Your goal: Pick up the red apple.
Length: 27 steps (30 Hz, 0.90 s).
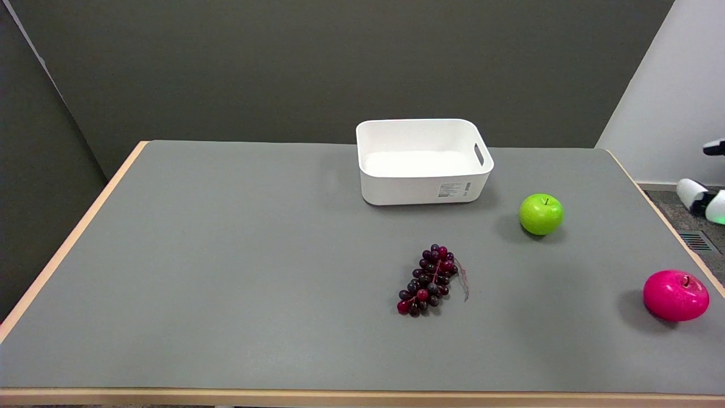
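Observation:
The red apple (676, 295) sits upright on the grey table (226, 255), close to its right edge, stem up. It looks magenta-red and glossy. Nothing touches it. At the picture's right edge, beyond the table, a white arm segment (702, 199) with a green light shows, with a small dark-tipped part above it. My right hand itself does not show in the head view.
A green apple (541, 213) stands further back and left of the red one. A bunch of dark purple grapes (429, 280) lies mid-table. A white plastic bin (422, 160) stands at the back centre. The table's wooden rim runs close behind the red apple.

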Tool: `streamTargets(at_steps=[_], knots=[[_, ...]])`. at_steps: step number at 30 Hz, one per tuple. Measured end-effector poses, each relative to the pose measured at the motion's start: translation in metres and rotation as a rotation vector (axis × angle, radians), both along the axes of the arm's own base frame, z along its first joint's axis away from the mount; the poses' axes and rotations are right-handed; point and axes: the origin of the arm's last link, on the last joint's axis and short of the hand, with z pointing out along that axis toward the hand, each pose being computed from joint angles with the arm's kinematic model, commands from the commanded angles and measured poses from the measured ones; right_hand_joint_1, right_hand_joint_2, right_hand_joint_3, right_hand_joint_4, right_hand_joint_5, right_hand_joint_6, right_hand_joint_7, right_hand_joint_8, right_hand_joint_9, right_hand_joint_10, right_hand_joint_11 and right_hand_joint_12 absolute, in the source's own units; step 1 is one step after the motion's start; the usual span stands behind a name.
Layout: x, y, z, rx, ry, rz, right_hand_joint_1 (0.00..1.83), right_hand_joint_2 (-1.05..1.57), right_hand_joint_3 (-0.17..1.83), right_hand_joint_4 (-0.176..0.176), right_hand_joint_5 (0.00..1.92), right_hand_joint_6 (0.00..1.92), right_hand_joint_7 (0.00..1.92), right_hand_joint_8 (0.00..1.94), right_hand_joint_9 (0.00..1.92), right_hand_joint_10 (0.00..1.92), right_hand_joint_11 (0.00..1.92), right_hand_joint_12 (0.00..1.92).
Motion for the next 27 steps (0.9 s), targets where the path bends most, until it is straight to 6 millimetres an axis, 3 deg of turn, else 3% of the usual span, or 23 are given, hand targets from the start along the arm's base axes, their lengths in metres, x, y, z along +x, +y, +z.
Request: streamTargets(at_steps=[14,27], knots=[[-0.016,0.024,0.027,-0.111,-0.099,-0.100,0.27,0.58,0.86,0.114,0.29,0.56,0.35,0.37,0.22,0.68,0.08,1.19],[-0.035,0.024,0.030,-0.115,-0.170,-0.223,0.25,0.56,0.85,0.094,0.26,0.48,0.31,0.34,0.19,0.69,0.07,1.20]])
